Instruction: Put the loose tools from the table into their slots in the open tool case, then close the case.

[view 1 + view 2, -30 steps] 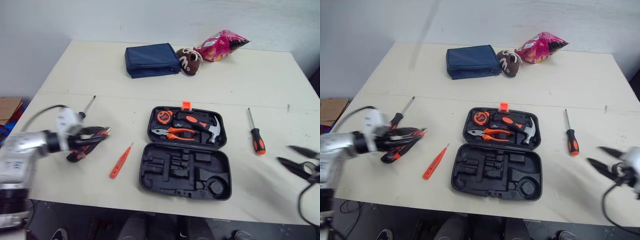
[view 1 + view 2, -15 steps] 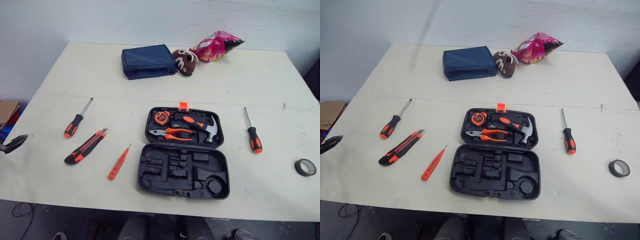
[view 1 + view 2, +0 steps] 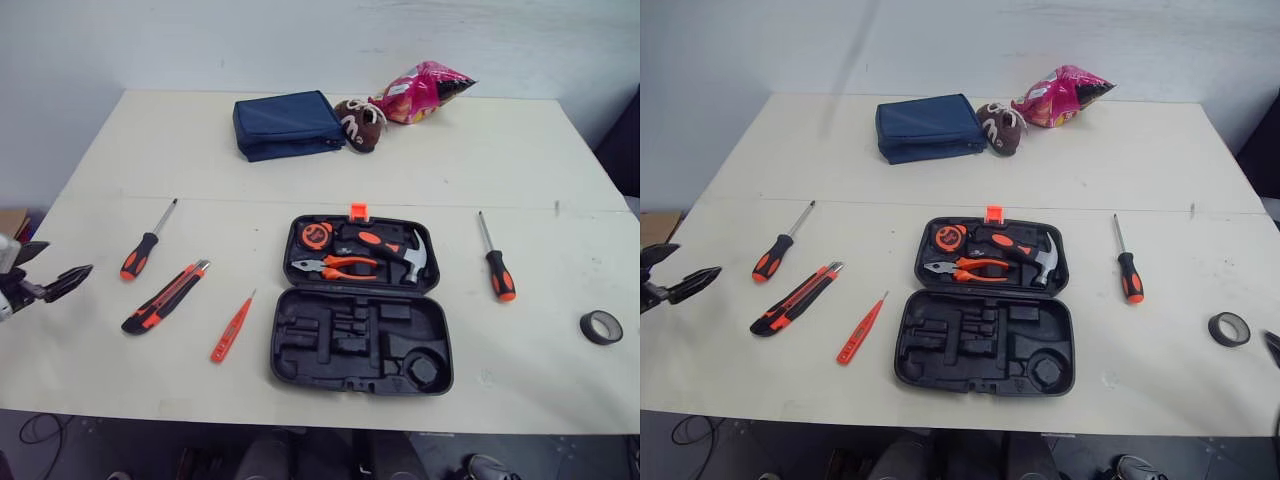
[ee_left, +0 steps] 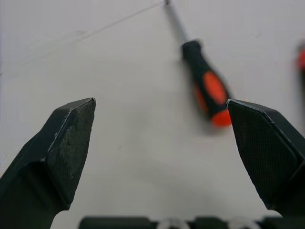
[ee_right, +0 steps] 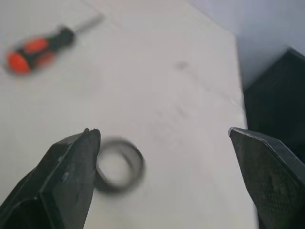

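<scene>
Orange-and-black screwdriver (image 4: 207, 90) lies ahead of the left tool (image 4: 159, 101) — spread wide, empty.

Table (image 3: 150, 140) with tool case (image 3: 360, 340), two screwdrivers (image 3: 138, 258) (image 3: 497, 273), utility knife (image 3: 165, 297), tester pen (image 3: 232, 328), tape roll (image 3: 600, 340), pouch (image 3: 288, 123), small shoe (image 3: 352, 120), snack bag (image 3: 420, 88)

Left gripper (image 3: 62, 260): arm cut by the frame edge, just the 2 fingers and a bit of wrist in shot. Right eye view catches 1 dark tip of the right gripper (image 5: 164, 131) at the frame edge.

Right wrist view: tape roll (image 5: 137, 162) blurred, partly behind 1 finger. Right screwdriver (image 5: 40, 45) blurred.

Left wrist view: left screwdriver (image 4: 207, 88) blurred, shaft end cut off. Orange object (image 4: 302, 59) clipped at the edge, cannot be identified.
</scene>
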Motion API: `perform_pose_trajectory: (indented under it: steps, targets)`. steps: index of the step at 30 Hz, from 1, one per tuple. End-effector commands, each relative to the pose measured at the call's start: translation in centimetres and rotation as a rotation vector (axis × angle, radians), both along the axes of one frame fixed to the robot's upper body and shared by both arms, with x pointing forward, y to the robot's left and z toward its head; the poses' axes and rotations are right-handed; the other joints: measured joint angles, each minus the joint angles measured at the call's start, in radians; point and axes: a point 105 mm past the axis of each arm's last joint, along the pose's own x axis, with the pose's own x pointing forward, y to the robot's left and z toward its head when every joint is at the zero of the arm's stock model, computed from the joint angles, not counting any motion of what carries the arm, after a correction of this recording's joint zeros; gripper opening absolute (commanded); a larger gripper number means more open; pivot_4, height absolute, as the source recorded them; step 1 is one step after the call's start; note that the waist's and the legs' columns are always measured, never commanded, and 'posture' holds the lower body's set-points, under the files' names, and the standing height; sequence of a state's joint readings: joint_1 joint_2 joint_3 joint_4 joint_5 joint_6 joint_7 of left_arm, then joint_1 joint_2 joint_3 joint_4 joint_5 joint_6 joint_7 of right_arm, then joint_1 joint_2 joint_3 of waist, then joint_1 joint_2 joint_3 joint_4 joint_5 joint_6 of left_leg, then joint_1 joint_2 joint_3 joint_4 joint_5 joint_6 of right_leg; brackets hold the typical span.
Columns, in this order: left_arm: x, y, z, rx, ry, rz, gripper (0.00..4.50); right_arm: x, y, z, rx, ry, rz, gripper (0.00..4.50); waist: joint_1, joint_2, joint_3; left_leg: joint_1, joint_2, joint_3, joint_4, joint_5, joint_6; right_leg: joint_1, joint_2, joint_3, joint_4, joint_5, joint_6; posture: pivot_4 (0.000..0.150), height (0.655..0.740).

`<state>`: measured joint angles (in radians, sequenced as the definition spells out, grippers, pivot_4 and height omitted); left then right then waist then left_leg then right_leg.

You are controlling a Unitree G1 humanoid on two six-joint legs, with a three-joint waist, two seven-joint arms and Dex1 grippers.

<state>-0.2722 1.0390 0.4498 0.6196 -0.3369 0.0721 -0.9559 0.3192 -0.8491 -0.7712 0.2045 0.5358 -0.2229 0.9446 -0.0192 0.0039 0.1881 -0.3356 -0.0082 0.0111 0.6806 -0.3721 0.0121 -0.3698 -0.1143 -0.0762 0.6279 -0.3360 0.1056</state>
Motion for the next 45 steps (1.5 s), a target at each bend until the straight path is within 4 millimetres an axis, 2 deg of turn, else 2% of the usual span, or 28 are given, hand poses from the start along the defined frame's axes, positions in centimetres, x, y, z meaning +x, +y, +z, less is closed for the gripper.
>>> perform_pose_trajectory:
  steps: [1,4,6,7,11,13,18,23,27,34,37,40,43,45]
  targets:
    - [-0.2,-0.5,1.4,0.014,0.037,-0.007,4.47,1.7,4.6,3.5,0.082,-0.132,0.161,4.50,-0.001,0.001,0.000,0.000,0.000,0.000,-0.001,0.000,0.000,-0.001,0.000,0.000,0.000,0.000,0.000,0.150,0.7400]
    - [-0.4,-0.8,1.7,-0.029,0.111,0.006,4.47,3.1,9.4,6.2,0.280,-0.261,0.291,4.50,-0.001,0.000,0.000,-0.004,0.001,-0.001,-0.002,0.000,-0.001,-0.004,0.002,-0.001,0.001,0.000,-0.001,0.150,0.7400]
    - [-0.3,-1.3,1.4,-0.056,0.160,0.004,4.47,3.4,13.6,6.4,0.270,-0.245,0.443,4.50,-0.002,0.000,0.000,-0.005,0.001,-0.001,0.000,0.000,-0.001,-0.004,0.002,-0.001,0.001,0.000,0.000,0.150,0.7400]
    - [-0.2,-1.6,1.3,-0.065,0.175,0.003,4.47,3.3,15.0,6.4,0.243,-0.239,0.498,4.50,-0.003,0.000,0.000,-0.006,0.001,-0.001,0.001,0.000,0.000,-0.005,0.001,-0.001,0.001,0.000,0.000,0.150,0.7400]
    - [0.7,-3.0,1.0,-0.095,0.201,-0.012,4.47,3.0,18.0,6.7,0.236,-0.253,0.633,4.50,0.016,0.000,0.000,-0.007,0.001,-0.001,0.001,0.000,0.000,-0.005,0.002,-0.001,0.001,0.000,0.000,0.150,0.7400]
    - [1.7,-3.2,0.6,-0.084,0.214,0.025,4.47,2.3,19.6,5.2,0.112,-0.210,0.747,4.50,0.027,-0.001,0.000,-0.008,0.001,-0.001,0.002,0.000,0.000,-0.005,0.002,-0.001,0.001,0.000,0.000,0.150,0.7400]
    - [4.2,-4.2,-0.6,-0.119,0.237,0.086,4.47,1.4,21.1,2.5,0.018,-0.136,0.878,4.50,0.043,-0.002,-0.001,-0.009,0.000,-0.001,0.004,0.000,0.001,-0.006,0.004,-0.001,0.001,0.000,0.000,0.150,0.7400]
    - [5.1,-5.2,-2.6,-0.106,0.305,0.100,4.47,1.4,20.6,2.1,0.005,-0.139,0.867,4.50,0.033,-0.003,-0.001,-0.009,-0.001,-0.001,0.004,0.000,0.001,-0.006,0.003,-0.002,0.001,0.001,0.001,0.150,0.7400]
    - [6.5,-5.5,-3.4,-0.104,0.311,0.127,4.47,1.4,20.4,1.7,0.008,-0.134,0.861,4.50,0.034,-0.004,-0.002,-0.009,0.000,-0.001,0.004,0.001,0.001,-0.006,0.004,-0.003,0.002,0.001,0.001,0.150,0.7400]
    - [7.6,-6.4,-4.7,-0.121,0.346,0.110,4.47,1.5,20.2,1.4,0.005,-0.133,0.854,4.50,0.044,-0.004,-0.002,-0.008,-0.001,0.000,0.005,0.001,0.001,-0.005,0.004,-0.006,0.002,0.001,0.001,0.150,0.7400]
    - [7.6,-7.0,-5.8,-0.121,0.400,0.098,3.61,1.6,20.2,1.1,0.003,-0.123,0.857,4.50,0.046,-0.004,-0.002,-0.008,-0.001,-0.001,0.006,0.001,0.001,-0.005,0.004,-0.006,0.004,0.001,0.001,0.150,0.7400]
    - [7.4,-6.9,-6.2,-0.117,0.416,0.104,2.22,1.7,20.2,1.0,0.007,-0.111,0.859,4.50,0.045,-0.003,-0.002,-0.007,-0.003,-0.001,0.006,0.001,0.001,-0.005,0.003,-0.006,0.005,0.001,0.001,0.150,0.7400]
    - [7.5,-6.7,-5.5,-0.122,0.370,0.102,0.86,1.7,20.1,0.7,0.005,-0.096,0.864,4.50,0.044,-0.003,-0.002,-0.007,-0.003,-0.001,0.006,0.001,0.002,-0.005,0.002,-0.006,0.005,0.001,0.001,0.150,0.7400]
    - [8.1,-7.2,-3.2,-0.117,0.218,0.036,0.81,1.7,20.0,0.6,0.001,-0.091,0.861,4.50,0.042,-0.003,-0.002,-0.007,-0.003,-0.001,0.006,0.001,0.001,-0.005,0.002,-0.006,0.005,0.001,0.001,0.150,0.7400]
